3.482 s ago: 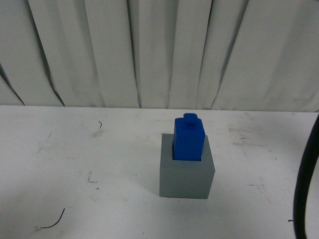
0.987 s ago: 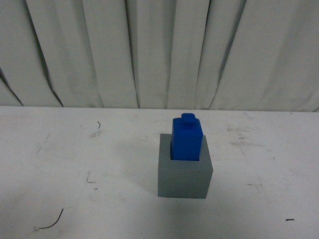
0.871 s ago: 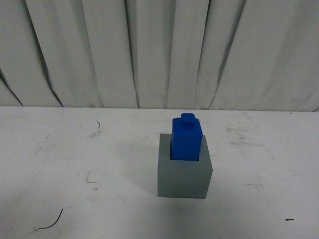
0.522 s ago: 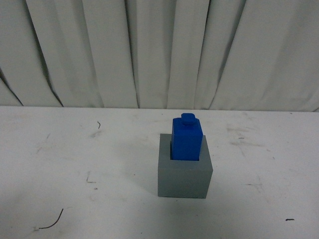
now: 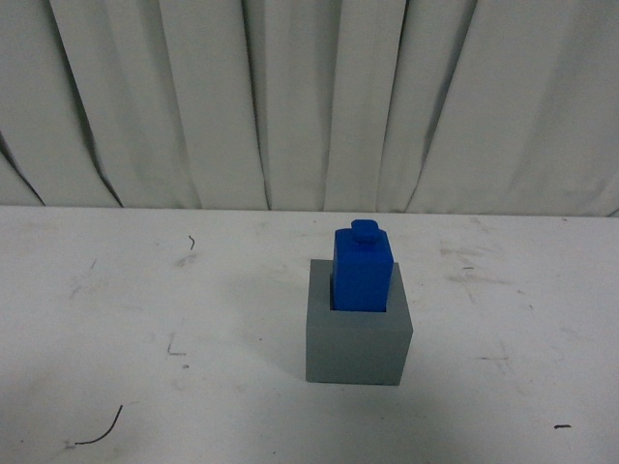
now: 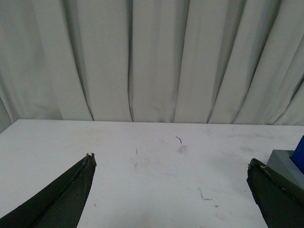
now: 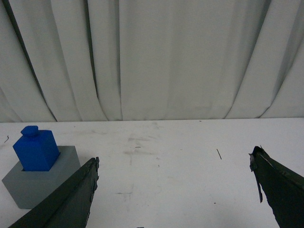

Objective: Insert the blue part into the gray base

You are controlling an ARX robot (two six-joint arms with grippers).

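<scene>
The blue part (image 5: 363, 268) stands upright in the recess of the gray base (image 5: 356, 343) near the middle of the white table; its small knob points up. Both also show in the right wrist view, blue part (image 7: 35, 149) in gray base (image 7: 40, 178). In the left wrist view a corner of the gray base (image 6: 282, 161) and a sliver of the blue part (image 6: 300, 154) show beside one finger. My left gripper (image 6: 171, 164) is open and empty above bare table. My right gripper (image 7: 175, 161) is open and empty, off to the side of the base. Neither arm shows in the front view.
The white table (image 5: 145, 309) carries scuffs and a few thin dark wire scraps (image 5: 100, 432). A pleated white curtain (image 5: 309, 97) hangs along the table's far edge.
The dark cable at the right edge of the front view 3.5 s ago has left the picture. The blue part and gray base have stayed put over the last second.
</scene>
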